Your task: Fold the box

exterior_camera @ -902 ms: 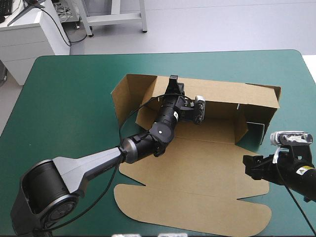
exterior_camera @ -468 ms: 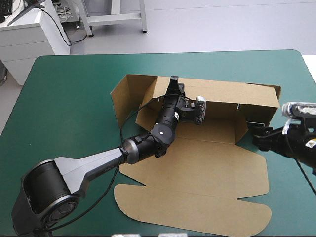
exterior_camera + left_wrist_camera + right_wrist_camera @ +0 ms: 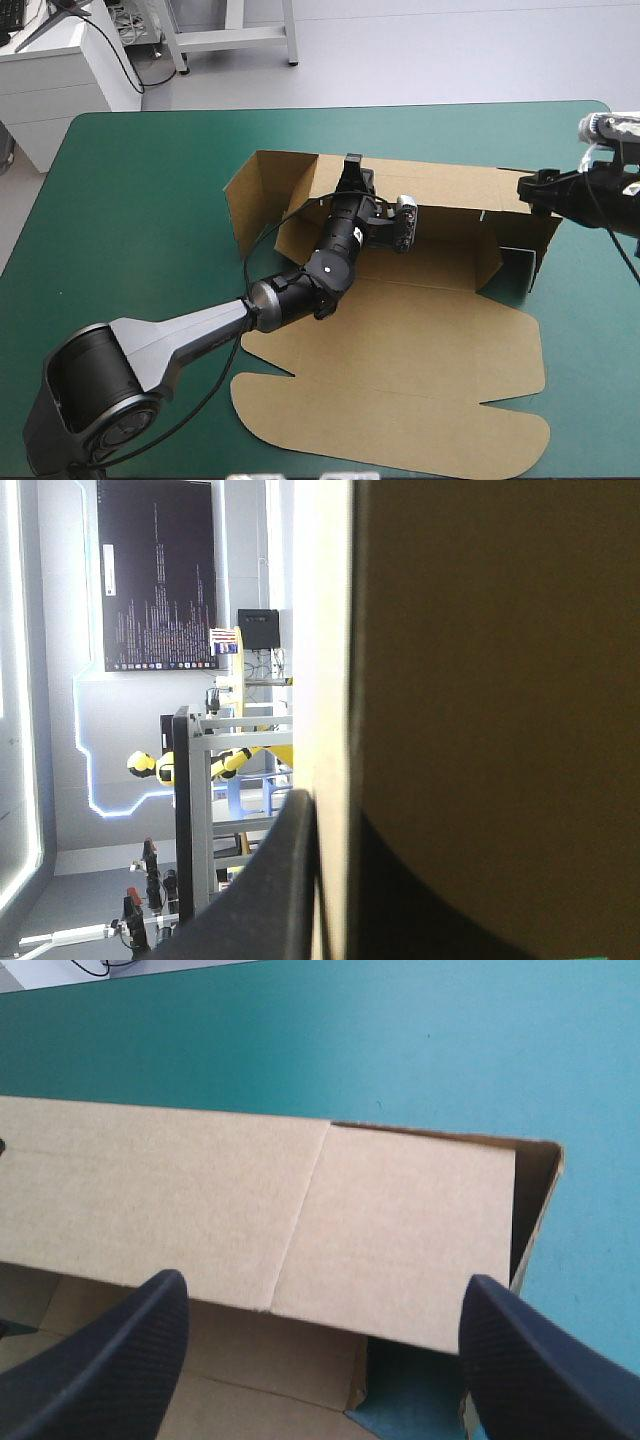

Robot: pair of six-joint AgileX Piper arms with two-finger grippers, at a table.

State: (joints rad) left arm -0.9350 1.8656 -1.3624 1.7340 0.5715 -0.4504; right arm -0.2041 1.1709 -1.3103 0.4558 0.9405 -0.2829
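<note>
Up close, the box was a dark blur that filled most of the left wrist view and hid what lay behind it. The left gripper showed only in part there. In the high view the right gripper looked tiny, and its arm ran off the picture's edge.

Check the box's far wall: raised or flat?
Raised: the brown cardboard box's far wall stands upright in the high view, left gripper shut on its top edge.
</note>
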